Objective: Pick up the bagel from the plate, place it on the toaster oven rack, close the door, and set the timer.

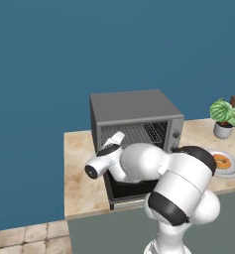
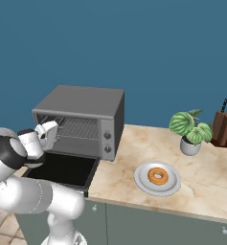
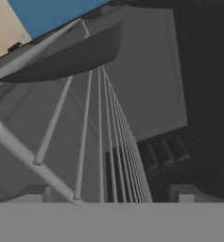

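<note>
We see the toaster oven [image 1: 134, 114] standing on the beige desk [image 2: 206, 182] with its door [image 2: 62, 170] swung fully down, the dark glass lying flat in front of the cavity. Inside, the rack [image 2: 79, 128] sits level across the opening, and in the hand view its thin wires [image 3: 104, 142] run close past the camera with the grey inner walls of the oven behind them.

Our hand [image 2: 47, 134] is at the left front of the cavity, just above the lowered door and next to the rack's front edge. In the left base view it [image 1: 115, 141] points up toward the rack. Its fingers stand wide apart and carry nothing.

The bagel [image 2: 158, 176] lies in the middle of the plate [image 2: 142, 182], which rests on the desk to the right of the oven, well apart from the hand. In the left base view the bagel [image 1: 221, 161] and the plate [image 1: 234, 171] are partly hidden behind the arm.

Further right, a potted plant [image 2: 189, 129] stands near the wall, and a brown knife block [image 2: 222, 128] stands just beside it.
</note>
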Robot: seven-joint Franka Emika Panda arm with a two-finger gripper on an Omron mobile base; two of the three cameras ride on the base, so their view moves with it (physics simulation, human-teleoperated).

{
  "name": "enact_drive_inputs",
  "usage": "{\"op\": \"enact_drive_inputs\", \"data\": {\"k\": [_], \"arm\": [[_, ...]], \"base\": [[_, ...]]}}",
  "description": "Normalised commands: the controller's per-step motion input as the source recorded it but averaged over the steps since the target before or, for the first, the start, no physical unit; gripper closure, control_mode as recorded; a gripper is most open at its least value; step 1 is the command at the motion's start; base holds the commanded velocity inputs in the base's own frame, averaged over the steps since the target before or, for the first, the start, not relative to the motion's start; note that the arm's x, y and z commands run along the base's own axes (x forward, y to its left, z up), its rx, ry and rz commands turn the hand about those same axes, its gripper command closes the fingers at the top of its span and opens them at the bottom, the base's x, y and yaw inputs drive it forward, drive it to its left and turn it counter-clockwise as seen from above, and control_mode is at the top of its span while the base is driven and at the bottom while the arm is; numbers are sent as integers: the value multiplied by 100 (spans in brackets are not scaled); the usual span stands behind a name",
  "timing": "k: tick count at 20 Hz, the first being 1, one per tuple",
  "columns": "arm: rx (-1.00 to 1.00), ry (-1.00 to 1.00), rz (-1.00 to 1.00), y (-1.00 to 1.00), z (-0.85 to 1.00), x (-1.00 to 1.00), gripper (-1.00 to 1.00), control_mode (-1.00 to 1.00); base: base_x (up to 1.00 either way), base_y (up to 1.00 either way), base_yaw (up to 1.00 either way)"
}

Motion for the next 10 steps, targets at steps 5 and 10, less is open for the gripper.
{"op": "enact_drive_inputs", "data": {"k": [5, 10], "arm": [[-1, 0, 0, 1, -12, 3, 100, -100], [0, 0, 0, 0, 0, -5, 100, -100]], "base": [[0, 0, 0], [0, 0, 0]]}}
